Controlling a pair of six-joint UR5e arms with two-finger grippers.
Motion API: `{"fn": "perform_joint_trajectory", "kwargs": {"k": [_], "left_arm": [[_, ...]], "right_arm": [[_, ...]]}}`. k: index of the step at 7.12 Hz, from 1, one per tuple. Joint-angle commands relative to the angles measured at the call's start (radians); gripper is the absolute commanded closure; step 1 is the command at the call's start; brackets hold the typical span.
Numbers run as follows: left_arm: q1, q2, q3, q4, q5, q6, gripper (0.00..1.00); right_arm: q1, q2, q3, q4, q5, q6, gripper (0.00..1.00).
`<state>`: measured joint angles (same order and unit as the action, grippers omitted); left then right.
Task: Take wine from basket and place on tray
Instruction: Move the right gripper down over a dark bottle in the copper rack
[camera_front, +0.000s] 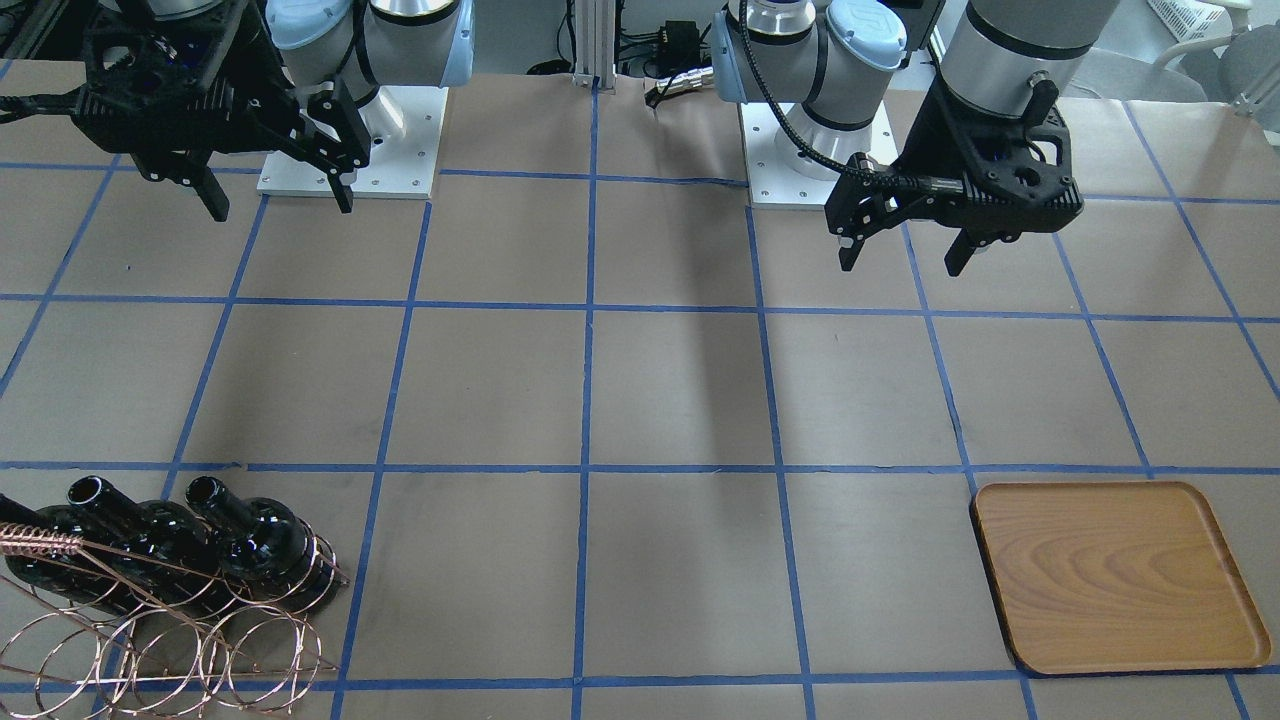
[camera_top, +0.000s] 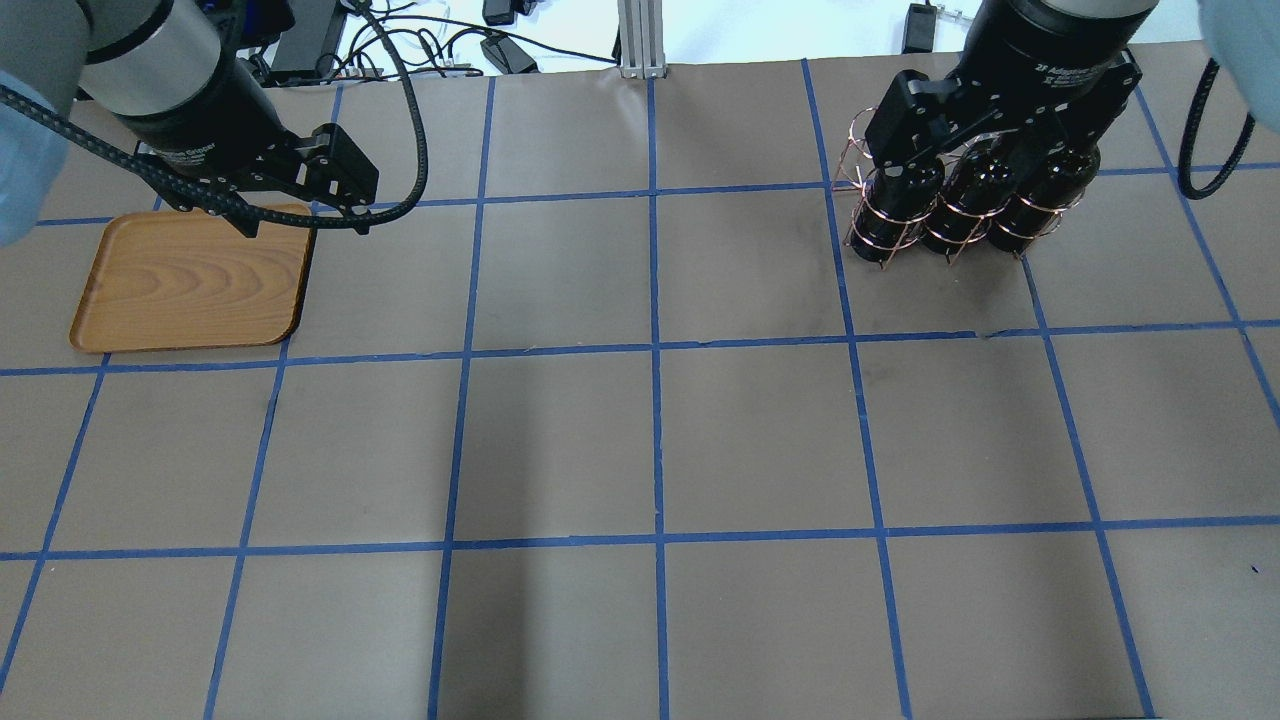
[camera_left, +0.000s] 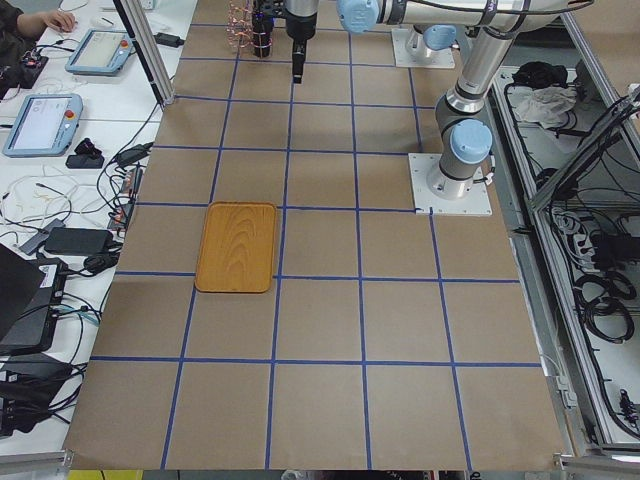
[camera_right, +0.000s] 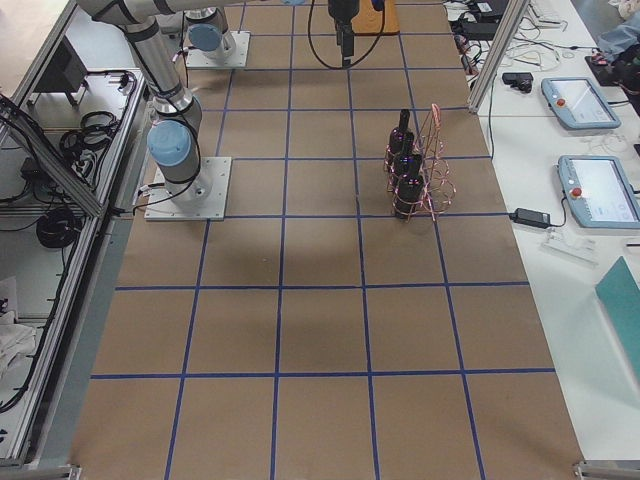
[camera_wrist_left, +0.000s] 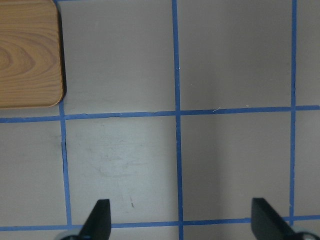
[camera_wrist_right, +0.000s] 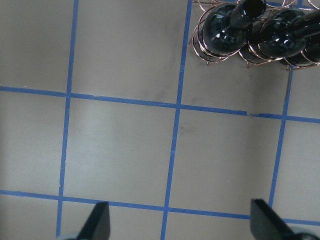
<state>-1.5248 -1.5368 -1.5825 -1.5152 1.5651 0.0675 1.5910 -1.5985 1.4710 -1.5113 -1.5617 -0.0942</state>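
Observation:
Three near-black wine bottles (camera_front: 250, 545) lie side by side in the copper wire basket (camera_front: 170, 650). They also show in the overhead view (camera_top: 985, 200) and the right wrist view (camera_wrist_right: 225, 30). The wooden tray (camera_front: 1115, 575) lies bare at the table's other end and also shows in the overhead view (camera_top: 190, 280). My right gripper (camera_front: 282, 210) hangs open and empty, high above the table on the basket's side; in the overhead view it (camera_top: 985, 140) overlaps the bottles. My left gripper (camera_front: 900, 265) is open and empty, raised beside the tray's corner (camera_wrist_left: 27, 55).
Brown paper with a blue tape grid (camera_top: 655, 350) covers the table. The two arm bases (camera_front: 350, 140) stand on white plates at the robot's side. Tablets and cables (camera_right: 575, 100) lie on benches beyond the table's far edge.

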Motion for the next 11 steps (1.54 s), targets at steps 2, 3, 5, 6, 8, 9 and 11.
{"fn": "perform_joint_trajectory", "kwargs": {"k": [2,3,5,6,8,9,11], "left_arm": [[0.000,-0.002,-0.001,0.001,0.000,0.000,0.00],[0.000,-0.002,-0.001,0.001,0.000,0.000,0.00],[0.000,-0.002,-0.001,0.001,0.000,0.000,0.00],[0.000,-0.002,-0.001,0.001,0.000,0.000,0.00],[0.000,-0.002,-0.001,0.000,-0.002,0.000,0.00],[0.000,-0.002,-0.001,0.000,0.000,0.000,0.00],[0.000,-0.002,-0.002,0.000,0.000,0.000,0.00]], "right_arm": [[0.000,-0.001,0.000,0.002,-0.003,-0.005,0.00],[0.000,0.000,0.002,0.000,0.000,-0.002,0.00],[-0.003,0.011,0.002,-0.004,-0.006,0.001,0.00],[-0.025,0.052,0.000,-0.030,-0.011,-0.011,0.00],[-0.130,0.130,-0.018,-0.136,-0.081,-0.025,0.00],[-0.185,0.174,-0.040,-0.144,-0.078,-0.041,0.00],[-0.213,0.321,-0.125,-0.260,-0.078,-0.120,0.00]]}}
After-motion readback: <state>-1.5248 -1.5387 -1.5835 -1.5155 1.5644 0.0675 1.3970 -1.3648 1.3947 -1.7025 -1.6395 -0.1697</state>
